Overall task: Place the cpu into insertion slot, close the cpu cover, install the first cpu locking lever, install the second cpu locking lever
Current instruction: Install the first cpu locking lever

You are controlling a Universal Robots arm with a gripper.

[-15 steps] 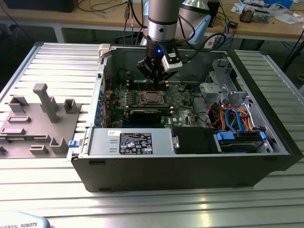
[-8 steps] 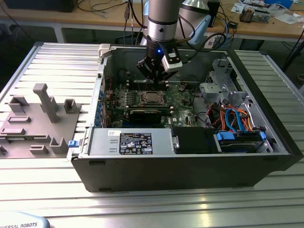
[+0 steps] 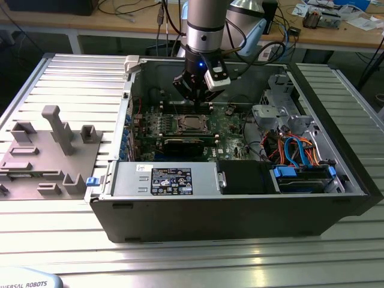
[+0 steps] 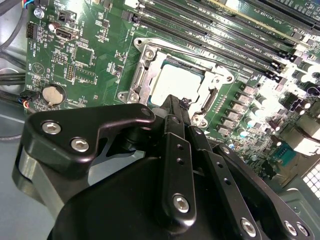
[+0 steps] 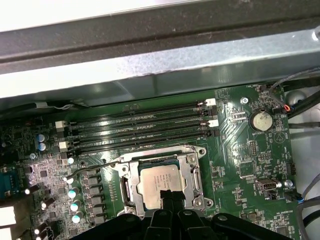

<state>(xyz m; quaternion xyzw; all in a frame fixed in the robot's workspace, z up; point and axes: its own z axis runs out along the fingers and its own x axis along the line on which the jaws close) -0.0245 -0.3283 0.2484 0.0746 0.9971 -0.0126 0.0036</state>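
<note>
One grey fixture plate (image 3: 42, 162) with upright blocks lies at the exterior view's left, just beside the open case (image 3: 180, 216). Inside the case, along its near wall, sits a labelled grey box (image 3: 171, 179), and beyond it the green board (image 3: 231, 120) lies flat. The arm (image 3: 207, 24) reaches down from above, and the gripper (image 3: 195, 96) hangs over the board, just behind the slot.

The cpu (image 5: 159, 182), silver top up, sits in the slot (image 5: 124, 187), and the cover (image 5: 193, 172) lies down flat around it, framing its top. A thin wire lever (image 5: 165, 151) runs along the cover's edge on the side of the memory slots (image 5: 140, 125); I cannot tell whether it is latched.

In both wrist views the gripper (image 4: 175, 102) has its fingers (image 4: 176, 135) pressed together with nothing between them, and their tip stands at the cover's edge opposite the memory slots; contact cannot be told. A coin battery (image 5: 260, 120) sits on the board, well apart from the slot.

Toward the exterior view's right, blue and orange cables (image 3: 294, 147) loop over a drive bay (image 3: 303, 180).
</note>
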